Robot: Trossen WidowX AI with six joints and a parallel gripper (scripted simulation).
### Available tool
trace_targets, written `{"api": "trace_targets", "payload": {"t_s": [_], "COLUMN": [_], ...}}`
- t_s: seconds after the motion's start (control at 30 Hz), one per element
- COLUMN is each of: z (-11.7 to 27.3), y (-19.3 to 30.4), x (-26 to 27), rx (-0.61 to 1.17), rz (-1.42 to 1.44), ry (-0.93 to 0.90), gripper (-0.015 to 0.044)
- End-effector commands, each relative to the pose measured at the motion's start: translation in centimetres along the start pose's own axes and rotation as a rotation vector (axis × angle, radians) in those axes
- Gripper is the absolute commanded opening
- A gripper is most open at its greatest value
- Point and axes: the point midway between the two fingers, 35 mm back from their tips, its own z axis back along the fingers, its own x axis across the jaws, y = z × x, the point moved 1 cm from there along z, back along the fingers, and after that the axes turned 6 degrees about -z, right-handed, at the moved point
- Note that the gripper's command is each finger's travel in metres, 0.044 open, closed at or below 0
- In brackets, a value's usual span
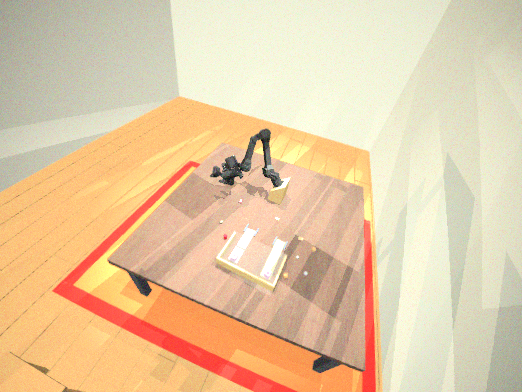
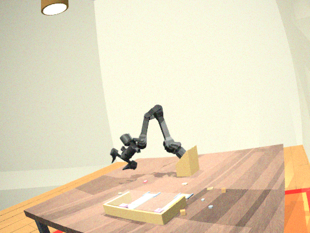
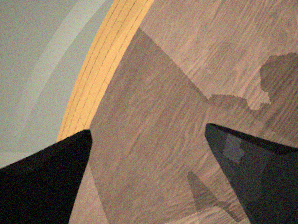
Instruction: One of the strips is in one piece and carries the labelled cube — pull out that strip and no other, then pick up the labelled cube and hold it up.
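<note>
A shallow yellow-walled tray (image 1: 245, 274) (image 2: 133, 215) holds two pale strips. The left strip (image 1: 247, 240) (image 2: 143, 201) has a faint line across it in the top view. The right strip (image 1: 275, 255) (image 2: 173, 204) shows no clear break, but the view is coarse. A pinkish block (image 1: 234, 258) (image 2: 123, 205) is at the left strip's front end, and another pinkish block (image 1: 267, 274) (image 2: 159, 210) is at the right strip's front end. No label is readable. My gripper (image 1: 221, 177) (image 2: 118, 165) (image 3: 150, 133) is open and empty, in the air behind and left of the tray.
The arm's yellow wedge base (image 1: 279, 192) (image 2: 187, 164) stands behind the tray. A red bit (image 1: 225, 236) lies left of the tray. Several small orange and pale bits lie to its right, including an orange cube (image 1: 285, 275) (image 2: 183, 212) close to the tray wall.
</note>
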Motion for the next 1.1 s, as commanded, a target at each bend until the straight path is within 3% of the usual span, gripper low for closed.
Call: {"api": "trace_targets", "payload": {"t_s": [0.0, 0.4, 0.6, 0.8, 1.07], "z": [2.9, 18.3, 27.9, 36.7, 37.6], "y": [6.7, 20.2, 22.9, 22.8, 22.6], "x": [0.4, -0.8, -3.2, -6.7, -7.2], "rx": [0.220, 0.726, 0.871, 0.907, 0.903], "rz": [0.246, 0.989, 1.362, 1.703, 1.738], "ry": [-0.035, -0.410, -0.739, -1.137, -1.185], "gripper": [0.0400, 0.0400, 0.0400, 0.0400, 0.0400]}}
